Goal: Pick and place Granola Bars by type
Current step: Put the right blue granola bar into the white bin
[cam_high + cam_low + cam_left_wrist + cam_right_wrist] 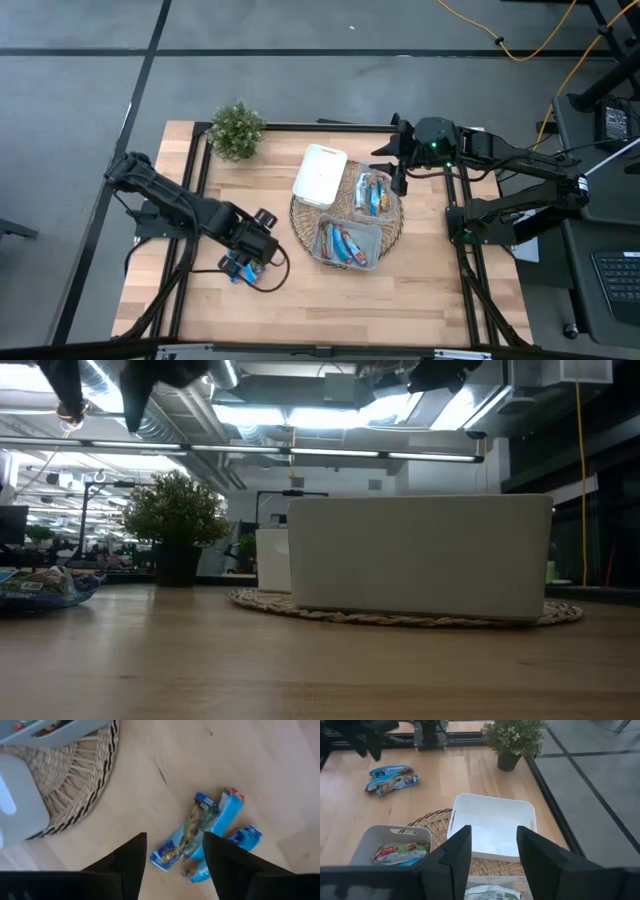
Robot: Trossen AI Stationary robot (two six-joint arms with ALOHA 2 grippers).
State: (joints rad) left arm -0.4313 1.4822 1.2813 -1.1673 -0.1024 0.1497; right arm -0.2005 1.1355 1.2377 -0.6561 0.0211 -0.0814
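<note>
So my left gripper (174, 854) hangs right over the loose blue granola bars (205, 834) on the bare wood, fingers parted and holding nothing. Those bars lie just ahead of the tips, long axes slanting across the gap, so I'd guess a wrist twist first. Way off, my right gripper (493, 845) waits half-open above the small clear bin beside the white tray (492, 827), empty.

A light wooden counter (330, 295) carries everything. Near its middle lies a round woven mat (398, 232). A small potted plant (237, 130) stands by the far left corner. Toward the left edge, a small cluster of blue-wrapped Granola Bars (207, 837) lies directly on the wood, probably three, overlapping one another, well apart from the mat.
</note>
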